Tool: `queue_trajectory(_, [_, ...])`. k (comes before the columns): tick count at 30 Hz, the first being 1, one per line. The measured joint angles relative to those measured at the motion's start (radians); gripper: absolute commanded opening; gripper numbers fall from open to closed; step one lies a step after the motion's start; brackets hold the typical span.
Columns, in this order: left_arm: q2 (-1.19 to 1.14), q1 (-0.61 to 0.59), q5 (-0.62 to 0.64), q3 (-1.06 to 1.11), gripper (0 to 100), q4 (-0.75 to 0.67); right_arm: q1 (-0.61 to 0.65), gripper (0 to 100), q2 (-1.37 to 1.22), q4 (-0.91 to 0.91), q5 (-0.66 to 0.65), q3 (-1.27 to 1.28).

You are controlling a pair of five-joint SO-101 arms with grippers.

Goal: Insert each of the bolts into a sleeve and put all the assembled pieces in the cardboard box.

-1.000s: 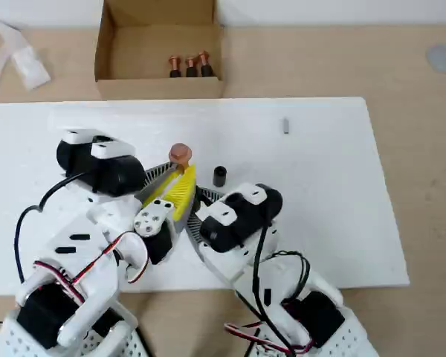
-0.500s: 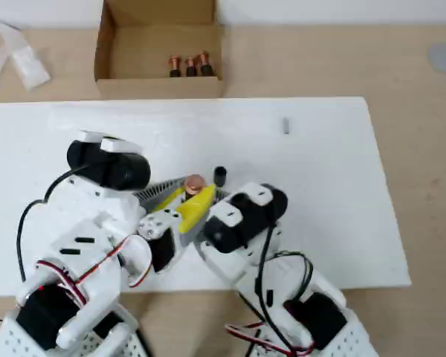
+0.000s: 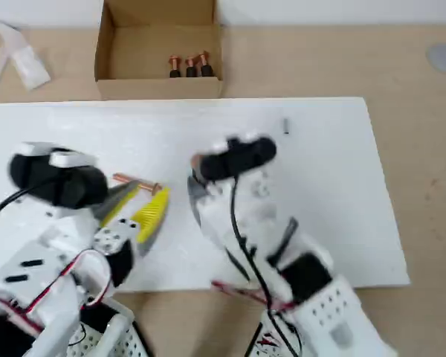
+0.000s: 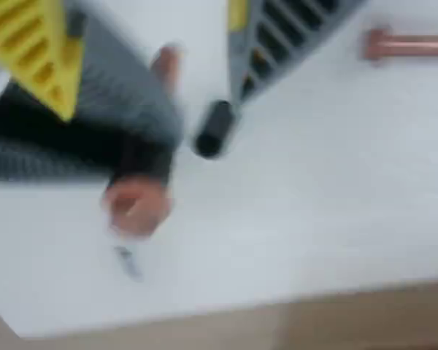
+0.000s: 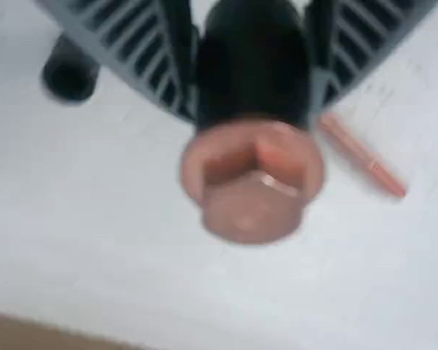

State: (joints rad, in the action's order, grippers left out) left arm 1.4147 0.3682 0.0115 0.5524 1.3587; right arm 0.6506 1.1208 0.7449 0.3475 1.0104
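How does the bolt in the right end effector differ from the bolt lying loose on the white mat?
The held bolt sits inside a black sleeve; the loose bolt is bare. The held bolt is gripped by the right end effector; the loose bolt lies flat on the white mat. Both are copper-coloured.

Assembled pieces (image 3: 190,65) in cardboard box (image 3: 101,53)

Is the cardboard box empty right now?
No, three copper-topped pieces sit side by side inside the cardboard box.
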Motion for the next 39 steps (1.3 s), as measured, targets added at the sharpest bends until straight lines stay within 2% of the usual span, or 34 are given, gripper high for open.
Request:
queue_trajectory(7, [0.002, -0.235, -0.146, -0.008, 8, 0.020, -0.115, 0.9, -0.624, -0.003, 0.000, -0.575])
queue_trajectory(13, [0.002, -0.354, -0.212, 0.069, 8, 0.020, -0.169, 0.9, -1.135, -0.006, -0.025, -1.105])
queue_trajectory(25, [0.002, -0.385, -0.216, 0.094, 8, 0.020, -0.238, 1.2, -2.110, -0.011, -0.031, -2.168])
queue_trajectory(28, [0.002, -0.385, -0.216, 0.094, 8, 0.020, -0.252, 1.3, -2.314, -0.011, -0.072, -2.386])
queue_trajectory(31, [0.002, -0.385, -0.216, 0.094, 8, 0.020, -0.262, 1.3, -2.467, -0.011, -0.146, -2.518])
queue_trajectory(35, [0.002, -0.385, -0.216, 0.094, 8, 0.020, -0.273, 3.2, -2.535, 0.003, -0.173, -2.545])
queue_trajectory(39, [0.002, -0.385, -0.216, 0.094, 8, 0.020, -0.272, 18.5, -2.535, 0.057, -0.173, -2.556])
